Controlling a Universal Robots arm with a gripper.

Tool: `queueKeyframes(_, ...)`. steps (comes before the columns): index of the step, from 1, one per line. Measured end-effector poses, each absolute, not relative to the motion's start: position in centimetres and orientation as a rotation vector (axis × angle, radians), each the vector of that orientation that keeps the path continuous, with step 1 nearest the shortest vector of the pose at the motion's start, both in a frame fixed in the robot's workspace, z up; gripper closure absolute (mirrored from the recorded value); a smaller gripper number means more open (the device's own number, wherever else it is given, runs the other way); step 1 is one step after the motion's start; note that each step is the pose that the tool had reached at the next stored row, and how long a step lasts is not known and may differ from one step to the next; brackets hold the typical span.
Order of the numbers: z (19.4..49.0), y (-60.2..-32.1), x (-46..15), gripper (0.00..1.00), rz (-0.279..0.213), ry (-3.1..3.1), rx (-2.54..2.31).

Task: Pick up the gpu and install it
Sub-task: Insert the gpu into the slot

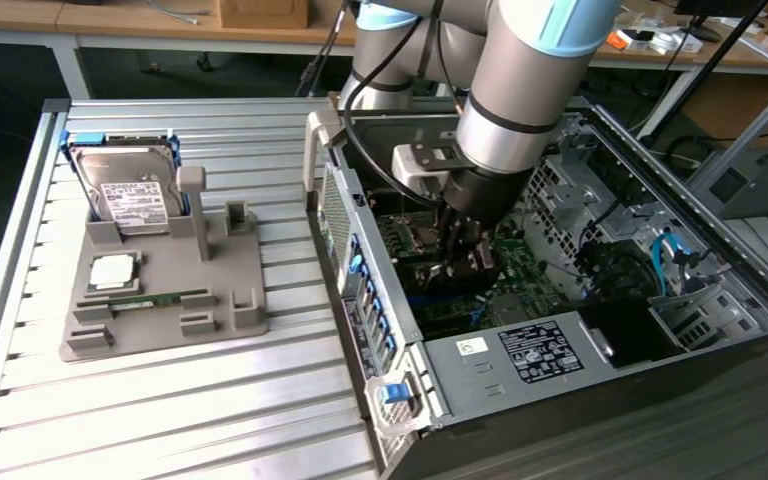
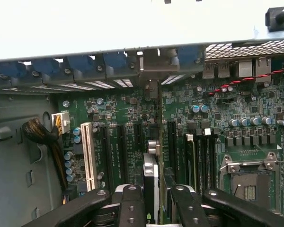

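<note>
Inside the open computer case (image 1: 704,300), the gripper (image 2: 151,201) clamps the gpu (image 2: 151,184) edge-on above the motherboard (image 2: 132,118), mid-installation, needing careful slot alignment.

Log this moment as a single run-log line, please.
gripper: shut on gpu | gpu: edge-on above motherboard slots, inside computer case | hard drive: in stand
</note>
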State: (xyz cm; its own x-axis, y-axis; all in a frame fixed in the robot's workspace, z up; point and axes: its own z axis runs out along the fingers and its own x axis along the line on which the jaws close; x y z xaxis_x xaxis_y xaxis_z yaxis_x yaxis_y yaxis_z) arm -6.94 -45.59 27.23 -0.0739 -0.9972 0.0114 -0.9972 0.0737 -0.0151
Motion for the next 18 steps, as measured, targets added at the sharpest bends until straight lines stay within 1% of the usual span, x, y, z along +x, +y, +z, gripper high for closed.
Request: queueKeyframes(18, 27.06, -45.59, -6.95, 0.73, -0.029, 2.3, -2.136)
